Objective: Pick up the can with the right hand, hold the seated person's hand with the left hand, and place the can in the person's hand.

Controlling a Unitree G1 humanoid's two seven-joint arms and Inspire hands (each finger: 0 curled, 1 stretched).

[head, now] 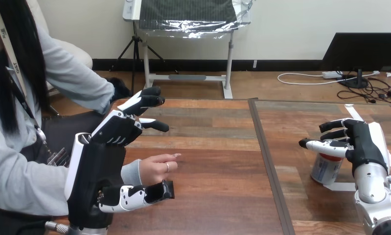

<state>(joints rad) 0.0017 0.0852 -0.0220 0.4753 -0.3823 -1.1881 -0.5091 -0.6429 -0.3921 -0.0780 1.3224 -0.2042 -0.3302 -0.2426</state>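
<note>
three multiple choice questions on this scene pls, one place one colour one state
1. Where is the can? A on the table by the right hand B on a plate C in a box
2. The table's colour? A white B brown C green
3. The left hand is? A shut on the can B open beside the person's hand C a fist
Answers: 1 A: the can stands on the table at the right hand's thumb. 2 B: brown wooden planks. 3 B: its fingers are spread, not curled round the person's hand.

White-and-blue can (325, 170), brown table (208, 147)
</note>
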